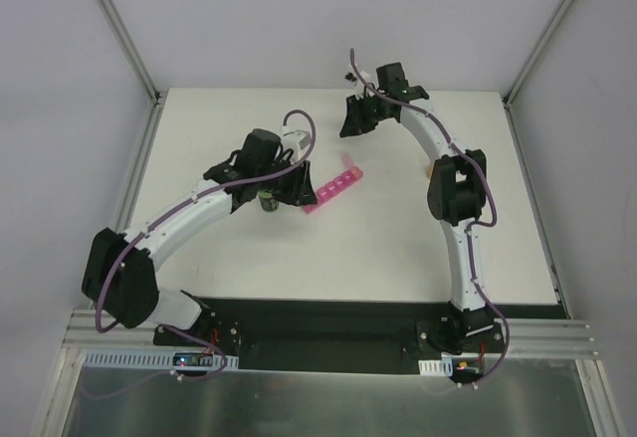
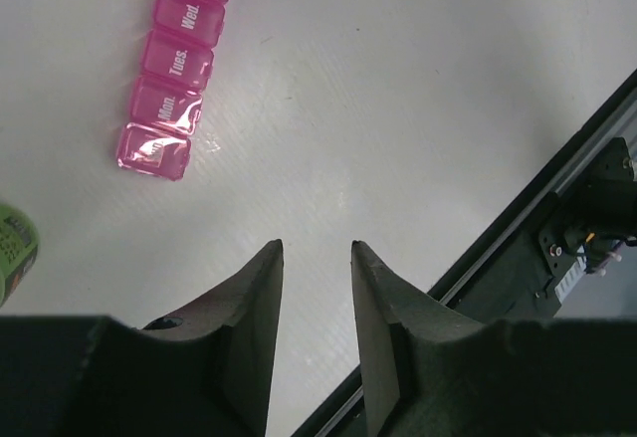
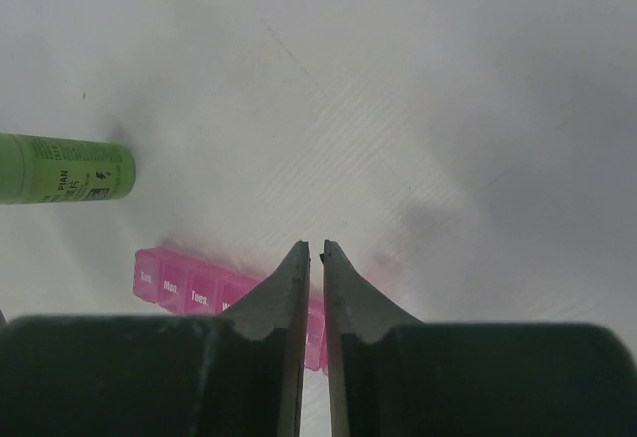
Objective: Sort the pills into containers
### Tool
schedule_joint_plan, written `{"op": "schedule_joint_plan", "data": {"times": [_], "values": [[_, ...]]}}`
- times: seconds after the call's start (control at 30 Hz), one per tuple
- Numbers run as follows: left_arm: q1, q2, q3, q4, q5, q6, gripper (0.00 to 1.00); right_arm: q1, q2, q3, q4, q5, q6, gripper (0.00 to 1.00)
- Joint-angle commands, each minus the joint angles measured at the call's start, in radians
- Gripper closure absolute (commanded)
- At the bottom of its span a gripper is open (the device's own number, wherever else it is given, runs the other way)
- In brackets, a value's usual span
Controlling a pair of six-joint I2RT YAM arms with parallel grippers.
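Shows, nearest the arm bases, the left gripper point(image 2: 317, 248) over the white table point(image 1: 398, 248), drawn in to a narrow gap with bare table visible between, holding nothing. Places a green bottle point(image 1: 267, 201) just beside it, outside the jaws. Just beyond, sets the bright-pink pill organizer point(image 1: 335, 189) flat and slantwise near mid-table, lids reading Mon., Tues., Wed. Picks out a small amber object point(image 1: 429, 168) by the right arm's elbow, too small to identify. Farthest, finds the right gripper point(image 3: 316, 248) closed almost tip to tip, empty, aimed toward the organizer.
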Motion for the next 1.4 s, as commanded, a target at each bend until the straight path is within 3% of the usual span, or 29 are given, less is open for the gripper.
{"op": "schedule_joint_plan", "data": {"times": [0.0,0.1,0.2,0.3,0.67,1.13,1.37], "values": [[0.022,0.162,0.114,0.036,0.084,-0.027,0.68,0.009,0.037,0.055,0.016,-0.016,0.059,0.87],[0.020,0.257,0.180,0.024,0.062,0.011,0.56,0.009,0.029,0.037,0.013,-0.018,0.049,0.86],[0.013,0.305,0.246,-0.049,-0.071,0.108,0.37,0.005,0.005,0.003,0.016,-0.026,0.035,0.84],[0.000,0.342,0.286,-0.094,-0.169,0.218,0.34,-0.003,-0.009,-0.009,0.019,-0.041,0.032,0.82],[-0.061,0.503,0.361,-0.106,-0.170,0.494,0.33,-0.012,0.023,-0.006,0.057,-0.104,0.122,0.81],[-0.063,0.634,0.409,-0.128,-0.249,0.513,0.37,-0.028,0.023,-0.049,0.072,-0.147,0.147,0.82],[-0.064,0.661,0.412,-0.128,-0.245,0.507,0.49,-0.026,0.031,-0.067,0.089,-0.159,0.162,0.82]]}}
